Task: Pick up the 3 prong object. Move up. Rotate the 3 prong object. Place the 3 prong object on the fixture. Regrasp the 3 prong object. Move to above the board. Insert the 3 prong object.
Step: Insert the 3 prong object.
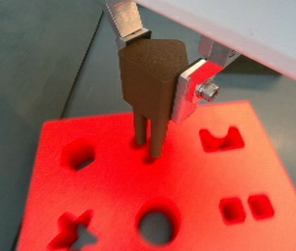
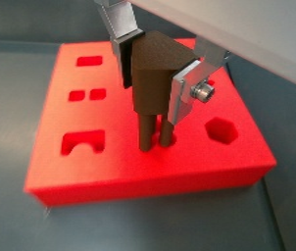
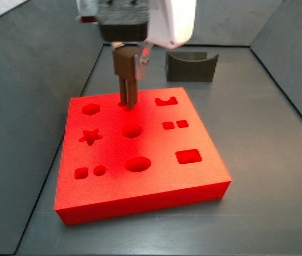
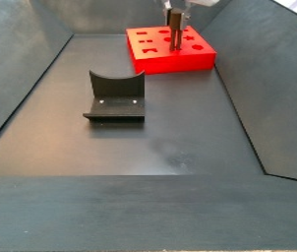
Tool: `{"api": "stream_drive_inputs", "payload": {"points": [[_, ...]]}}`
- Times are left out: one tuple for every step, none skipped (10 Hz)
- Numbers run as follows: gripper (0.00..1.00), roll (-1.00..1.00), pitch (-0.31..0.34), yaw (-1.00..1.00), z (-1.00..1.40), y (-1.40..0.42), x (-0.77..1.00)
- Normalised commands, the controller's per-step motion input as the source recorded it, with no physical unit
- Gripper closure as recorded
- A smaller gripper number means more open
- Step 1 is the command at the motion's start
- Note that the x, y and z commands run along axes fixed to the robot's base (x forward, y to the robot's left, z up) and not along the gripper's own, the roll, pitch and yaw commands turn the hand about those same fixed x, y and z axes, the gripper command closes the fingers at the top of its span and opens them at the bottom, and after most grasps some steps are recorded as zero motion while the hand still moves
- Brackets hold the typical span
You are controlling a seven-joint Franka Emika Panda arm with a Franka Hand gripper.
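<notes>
Two-prong object [image 1: 151,83] hangs upright, clamped between my fingers [image 1: 197,86] above the board [image 1: 112,206]; in this wrist view its prongs reach down to the red top between the hexagon cutout and the crown cutout, though I cannot tell whether they have entered a hole. In a wrist view, the piece [image 2: 151,83] stands near the board's [image 2: 151,172] near edge. In a side view, my gripper [image 3: 127,62] sits over the board's [image 3: 154,185] far half, with the fixture [image 3: 191,66] behind, well apart. In a side view, the fixture [image 4: 113,96] stands alone on the tabletop [image 4: 151,157]; the gripper [image 4: 175,22] is cut off at the frame edge.
</notes>
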Motion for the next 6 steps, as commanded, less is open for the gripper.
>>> {"api": "stream_drive_inputs", "payload": {"points": [[1.00, 0.10, -0.193, -0.20, -0.54, -0.31, -0.37], [1.00, 0.11, -0.119, 0.00, -0.54, 0.00, -0.34], [1.00, 0.15, -0.064, 0.04, -0.66, 0.12, -0.21], [1.00, 0.11, 0.000, 0.02, -0.56, 0.21, 0.00], [1.00, 0.05, 0.000, 0.00, -0.41, 0.05, 0.22], [1.00, 0.00, 0.063, 0.00, -0.31, -0.03, 0.43]]}}
